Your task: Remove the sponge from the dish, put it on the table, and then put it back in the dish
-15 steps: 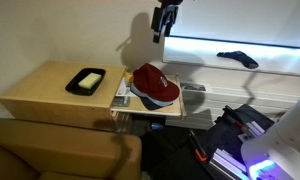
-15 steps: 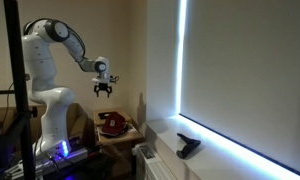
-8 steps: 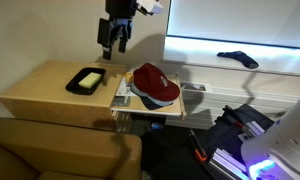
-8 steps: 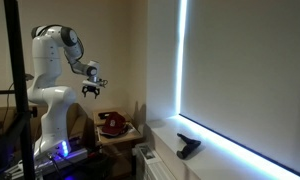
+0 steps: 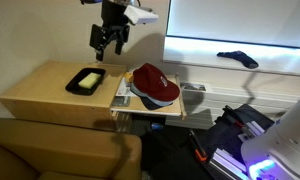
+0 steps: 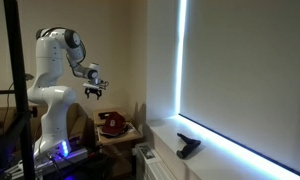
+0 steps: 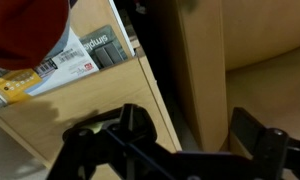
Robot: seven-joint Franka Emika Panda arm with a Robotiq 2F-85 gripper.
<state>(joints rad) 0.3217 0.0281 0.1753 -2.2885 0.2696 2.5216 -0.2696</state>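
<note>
The pale yellow sponge lies inside the black dish on the light tan table. My gripper hangs in the air above and to the right of the dish, fingers spread and empty. It also shows small in an exterior view. In the wrist view the two dark fingers frame the table's edge; sponge and dish are partly hidden behind one finger.
A dark red cap rests on other things in the table's open drawer. A brown couch is in front. A black object lies on the window ledge.
My gripper has swung from above the cap's right side leftward and lower, toward the table, slowing in the last half second.
</note>
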